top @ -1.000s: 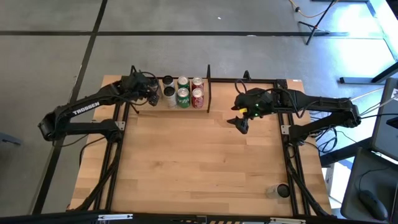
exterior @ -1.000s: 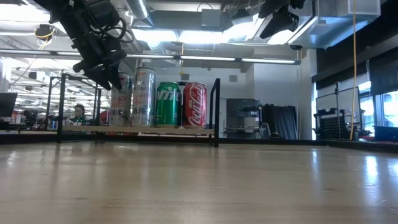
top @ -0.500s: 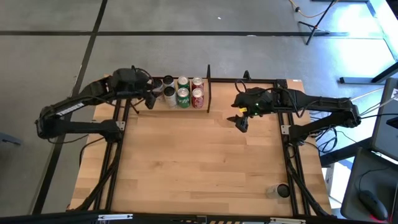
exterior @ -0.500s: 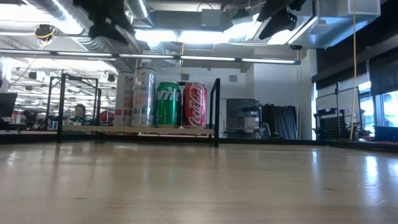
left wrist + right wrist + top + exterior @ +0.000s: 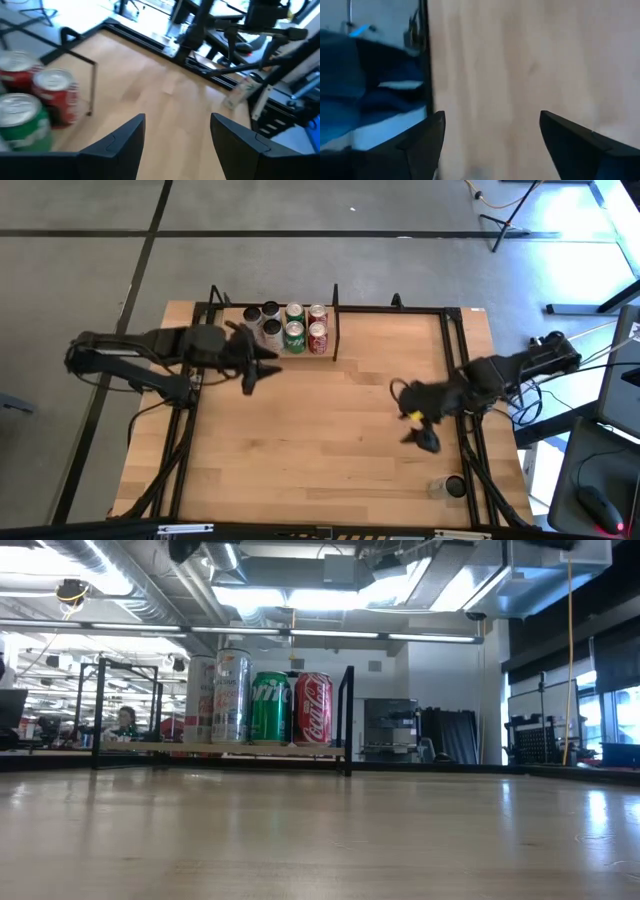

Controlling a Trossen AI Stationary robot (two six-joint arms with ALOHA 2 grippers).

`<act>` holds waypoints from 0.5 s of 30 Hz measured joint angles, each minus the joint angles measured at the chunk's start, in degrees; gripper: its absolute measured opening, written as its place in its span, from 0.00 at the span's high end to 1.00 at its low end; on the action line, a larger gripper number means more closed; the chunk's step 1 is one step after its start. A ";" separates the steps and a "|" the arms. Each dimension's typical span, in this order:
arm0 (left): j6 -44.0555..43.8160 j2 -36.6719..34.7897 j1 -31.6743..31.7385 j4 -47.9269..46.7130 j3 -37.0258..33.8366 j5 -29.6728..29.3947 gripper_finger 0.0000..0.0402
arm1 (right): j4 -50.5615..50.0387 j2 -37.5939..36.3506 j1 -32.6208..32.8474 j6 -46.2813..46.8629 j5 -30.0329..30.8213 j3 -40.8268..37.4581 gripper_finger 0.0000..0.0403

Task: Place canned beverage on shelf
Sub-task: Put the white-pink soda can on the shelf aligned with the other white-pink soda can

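at the far edge of the surface [image 5: 320,440], left of centre, the shelf [image 5: 232,350] carries a cluster of upright cans between its black rods. red cola can [image 5: 313,709] at the right end, green soda can [image 5: 268,708] beside it, silver can [image 5: 230,697] further left, more cans behind them in the high view. left end effector [image 5: 262,370] hovers just in front of the shelf, near the cans but touching none, fingers [image 5: 120,145] apart and empty; its wrist view shows the red and green cans off to one side. right end effector [image 5: 421,432] sits well apart from the shelf, toward the near right part of the surface, fingers [image 5: 422,142] spread wide, nothing between them. a silver-white can with a dark end lies at the near right corner.
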 joint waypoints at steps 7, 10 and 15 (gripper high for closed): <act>-1.80 6.80 -5.42 3.74 0.00 -1.98 0.48 | -4.30 -0.02 13.01 19.66 -4.08 0.00 0.23; -3.42 9.38 -6.34 3.70 0.00 -1.86 0.48 | -4.01 -0.02 18.37 28.20 -4.23 0.00 0.23; -4.94 12.49 -7.74 3.94 0.00 -1.79 0.48 | -4.11 -0.02 25.86 40.30 -4.86 0.00 0.23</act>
